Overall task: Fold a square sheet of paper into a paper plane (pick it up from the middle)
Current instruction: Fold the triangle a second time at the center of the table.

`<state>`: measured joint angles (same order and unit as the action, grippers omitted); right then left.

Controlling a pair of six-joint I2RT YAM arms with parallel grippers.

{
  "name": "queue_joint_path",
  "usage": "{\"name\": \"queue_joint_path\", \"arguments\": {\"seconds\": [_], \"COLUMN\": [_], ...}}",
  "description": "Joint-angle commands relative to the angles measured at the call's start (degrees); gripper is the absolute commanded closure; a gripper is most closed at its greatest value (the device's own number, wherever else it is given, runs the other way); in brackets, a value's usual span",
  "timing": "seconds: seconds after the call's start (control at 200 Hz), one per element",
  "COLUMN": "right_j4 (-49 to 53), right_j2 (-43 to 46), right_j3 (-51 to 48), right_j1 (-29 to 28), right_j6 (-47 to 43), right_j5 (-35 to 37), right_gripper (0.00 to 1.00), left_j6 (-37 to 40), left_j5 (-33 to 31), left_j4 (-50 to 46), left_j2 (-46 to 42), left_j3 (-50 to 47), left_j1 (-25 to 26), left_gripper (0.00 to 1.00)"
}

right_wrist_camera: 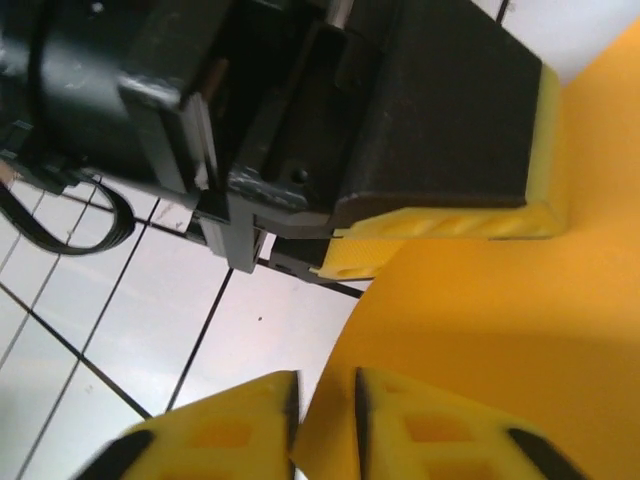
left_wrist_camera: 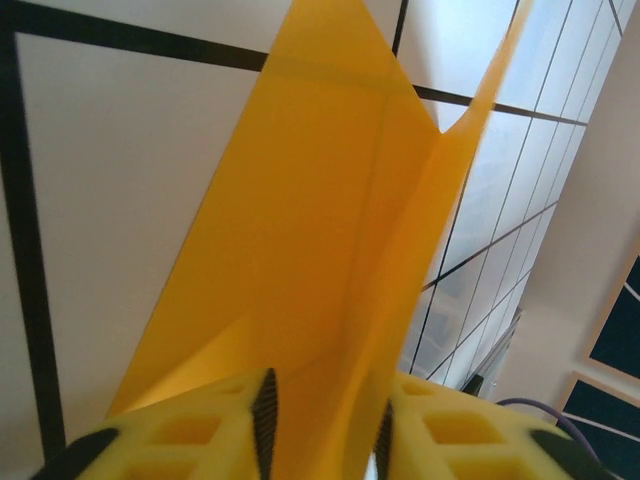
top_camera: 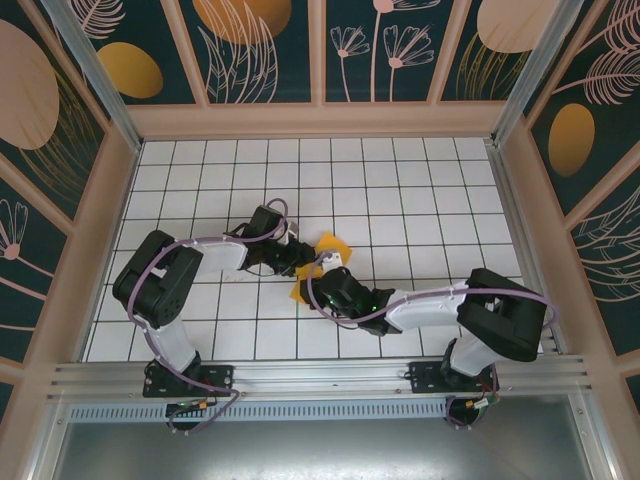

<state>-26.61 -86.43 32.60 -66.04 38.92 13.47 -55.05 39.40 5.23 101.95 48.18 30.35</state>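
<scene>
The orange-yellow paper plane (top_camera: 333, 245), a sheet folded along a centre crease, is held up just above the middle of the white grid table (top_camera: 420, 190). Both grippers meet at it. My left gripper (top_camera: 299, 257) comes in from the left. In the left wrist view the creased paper (left_wrist_camera: 320, 220) runs up from between its yellow fingers, and the left gripper (left_wrist_camera: 325, 420) is closing on it. My right gripper (top_camera: 318, 277) is just below. In the right wrist view its jaws (right_wrist_camera: 325, 410) stand slightly apart with the paper's edge (right_wrist_camera: 500, 330) in the gap. The left gripper's yellow finger (right_wrist_camera: 450, 225) presses on the paper above.
Dark leaf-pattern panels (top_camera: 270, 50) with wooden frames wall the table on three sides. A metal rail (top_camera: 320, 380) runs along the near edge by the arm bases. Purple cables (top_camera: 215, 240) trail along both arms.
</scene>
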Motion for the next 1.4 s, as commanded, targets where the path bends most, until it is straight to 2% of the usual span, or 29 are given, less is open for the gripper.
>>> {"name": "queue_joint_path", "arguments": {"seconds": [0.0,0.085,0.195,0.28,0.44,0.55,0.721,0.846,0.966,1.081,1.396], "right_j4": [1.1,2.5,7.1,13.0,25.8,37.1,48.8,53.6,53.5,52.8,52.9], "right_j2": [5.0,9.3,12.7,12.1,3.4,-5.5,-16.5,-21.0,-21.4,-20.6,-19.0], "right_j3": [-1.6,-3.9,-4.0,-0.4,11.4,21.4,32.9,37.0,36.8,35.7,35.0], "right_j1": [-0.7,-0.6,-0.4,-0.5,-3.8,-7.2,-10.2,-11.2,-11.6,-11.3,-11.2], "right_j6": [0.7,2.6,3.2,1.9,-1.4,-0.8,0.0,1.3,2.1,2.5,4.3], "right_j5": [0.1,1.5,2.3,1.5,5.5,13.8,20.8,23.3,23.7,24.0,25.7], "right_gripper": [0.65,0.56,0.5,0.47,0.43,0.42,0.41,0.41,0.41,0.47,0.86], "left_j6": [1.4,1.6,1.6,1.6,1.4,1.3,1.2,1.3,1.3,1.4,1.8], "left_j5": [2.0,1.9,2.0,2.0,2.2,2.2,2.2,2.1,2.0,2.0,1.8], "left_j4": [-0.8,-0.8,-0.8,-0.9,-0.9,-1.0,-1.2,-1.4,-1.4,-1.4,-2.1], "left_j2": [0.1,-0.1,-0.2,-0.4,-0.8,-1.0,-1.3,-1.3,-1.5,-1.5,-1.8], "left_j3": [1.5,1.7,1.8,1.7,1.6,1.7,1.6,1.6,1.5,1.5,2.0], "left_j1": [0.2,0.2,0.2,0.2,0.2,0.2,0.2,0.2,0.2,0.2,0.2], "left_gripper": [0.71,0.72,0.72,0.73,0.74,0.75,0.75,0.75,0.75,0.75,0.75]}}
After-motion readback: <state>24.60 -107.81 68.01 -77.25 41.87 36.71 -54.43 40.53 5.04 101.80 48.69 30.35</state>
